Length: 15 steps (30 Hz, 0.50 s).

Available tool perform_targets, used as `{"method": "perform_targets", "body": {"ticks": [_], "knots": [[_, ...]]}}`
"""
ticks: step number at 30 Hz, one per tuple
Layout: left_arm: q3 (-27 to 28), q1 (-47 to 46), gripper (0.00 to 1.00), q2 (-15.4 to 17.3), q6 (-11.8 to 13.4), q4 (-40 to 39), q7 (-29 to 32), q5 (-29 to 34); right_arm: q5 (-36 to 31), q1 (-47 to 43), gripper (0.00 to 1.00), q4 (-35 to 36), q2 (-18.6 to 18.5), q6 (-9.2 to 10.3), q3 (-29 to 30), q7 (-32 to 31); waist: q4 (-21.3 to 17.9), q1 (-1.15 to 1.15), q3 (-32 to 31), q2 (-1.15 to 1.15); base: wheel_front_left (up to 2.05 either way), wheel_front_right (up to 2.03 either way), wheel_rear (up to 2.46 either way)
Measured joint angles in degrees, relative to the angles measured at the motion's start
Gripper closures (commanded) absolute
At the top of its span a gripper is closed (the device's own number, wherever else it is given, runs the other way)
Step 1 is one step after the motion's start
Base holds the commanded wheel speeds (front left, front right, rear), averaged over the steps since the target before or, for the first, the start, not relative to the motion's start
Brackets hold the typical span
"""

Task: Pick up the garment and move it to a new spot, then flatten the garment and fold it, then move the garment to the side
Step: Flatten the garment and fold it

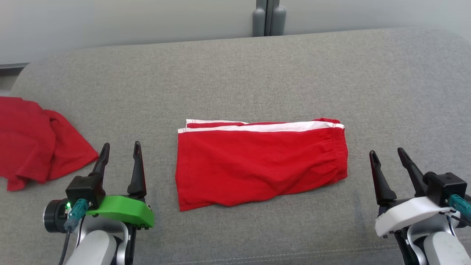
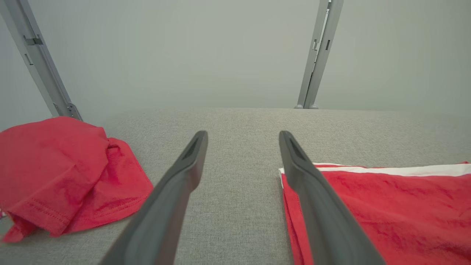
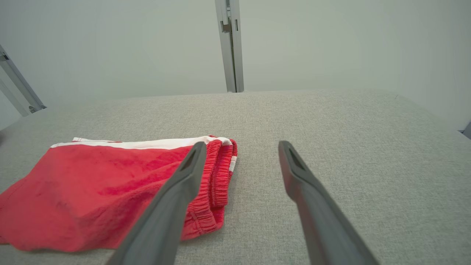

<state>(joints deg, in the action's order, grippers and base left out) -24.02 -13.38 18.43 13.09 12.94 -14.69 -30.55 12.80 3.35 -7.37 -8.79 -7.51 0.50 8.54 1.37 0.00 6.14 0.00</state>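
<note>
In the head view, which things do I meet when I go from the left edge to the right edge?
crumpled red cloth → left pincer → folded red shorts → right pincer

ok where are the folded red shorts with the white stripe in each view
Head view: folded red shorts at centre.
Left wrist view: lower right.
Right wrist view: lower left.
Shared landmark: the grey upright post at the back.

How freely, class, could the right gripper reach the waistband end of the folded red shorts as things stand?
Probably yes: the right gripper stands open beside the waistband of the red shorts, with bare grey cushion between them and nothing in the way.
</note>
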Motion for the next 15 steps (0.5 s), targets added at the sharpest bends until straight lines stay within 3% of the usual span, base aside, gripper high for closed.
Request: {"method": "perform_targets", "body": {"ticks": [10,15], "knots": [[-0.8,0.5,0.0,0.0,-0.5,-0.8,0.1,0.0,0.0,-1.1,0.0,0.1,0.0,0.0,2.3,-1.3,2.3,0.0,-0.7,0.0,0.0,0.0,0.0],[-1.6,-0.3,0.0,-0.8,-0.8,-1.3,0.2,0.0,0.7,-0.7,0.0,-3.3,-0.7,0.0,2.6,-2.3,4.9,0.0,-0.1,0.0,0.0,0.0,0.0]]}}
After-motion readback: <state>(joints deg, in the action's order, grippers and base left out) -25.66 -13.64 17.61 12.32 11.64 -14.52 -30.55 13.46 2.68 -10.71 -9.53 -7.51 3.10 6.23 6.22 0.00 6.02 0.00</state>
